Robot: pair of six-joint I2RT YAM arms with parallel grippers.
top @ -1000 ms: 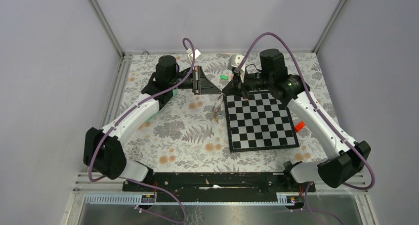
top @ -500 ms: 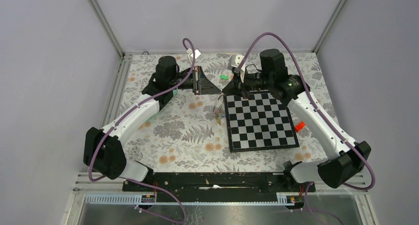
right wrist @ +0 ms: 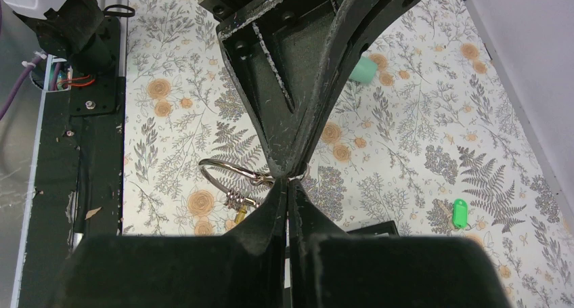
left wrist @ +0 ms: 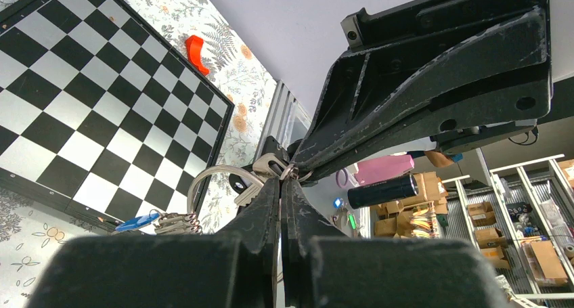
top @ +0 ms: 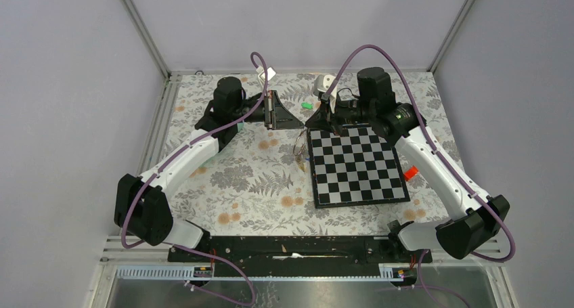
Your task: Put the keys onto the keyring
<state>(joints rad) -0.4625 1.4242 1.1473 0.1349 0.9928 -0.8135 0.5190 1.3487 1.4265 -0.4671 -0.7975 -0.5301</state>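
My two grippers meet tip to tip above the table's back middle. The left gripper (top: pixel 302 122) (left wrist: pixel 282 185) is shut on the silvery keyring (left wrist: pixel 206 174), whose bunch with a blue-headed key (left wrist: pixel 138 221) hangs below it (top: pixel 299 149). The right gripper (top: pixel 308 121) (right wrist: pixel 289 185) is shut on a small ring at the head of a silvery key with a black part (left wrist: pixel 252 181), pressed against the keyring (right wrist: pixel 220 169). I cannot tell whether that key is threaded on. The green-headed key (top: pixel 306 105) (right wrist: pixel 460 213) lies on the flowered cloth behind the grippers.
A chessboard (top: pixel 355 166) lies right of the hanging bunch. A small red piece (top: pixel 409 172) (left wrist: pixel 196 51) sits off its right edge. The end of a teal stick (right wrist: pixel 365 68) shows behind the left gripper. Frame posts and walls close in the back.
Both grippers stay shut and joined at the tips. The hanging bunch has swung slightly; the right arm has stayed still.
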